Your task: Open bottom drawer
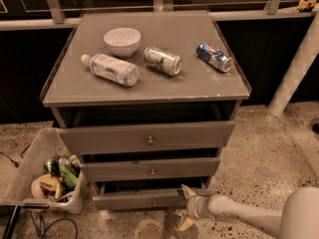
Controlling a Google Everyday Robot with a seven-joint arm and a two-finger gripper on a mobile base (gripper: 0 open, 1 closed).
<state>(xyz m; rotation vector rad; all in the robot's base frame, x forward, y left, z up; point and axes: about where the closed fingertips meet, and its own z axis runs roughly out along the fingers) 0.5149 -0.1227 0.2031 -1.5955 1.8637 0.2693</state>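
The grey cabinet (144,83) has three drawers. The bottom drawer (134,199) is the narrowest front, low near the floor, with a small round knob (154,202) at its centre. It stands out slightly from the cabinet. My gripper (185,207) is at the right end of the bottom drawer's front, reaching in from the lower right on a white arm (239,215). Its fingers are spread apart; the upper fingertip (186,190) is at the drawer front's top edge and the lower one is near the floor. It holds nothing.
On the cabinet top lie a white bowl (122,41), a plastic bottle (110,68) and two cans (162,60) (214,57). A clear bin (42,176) of trash stands left of the drawers. A white pole (294,68) is at the right.
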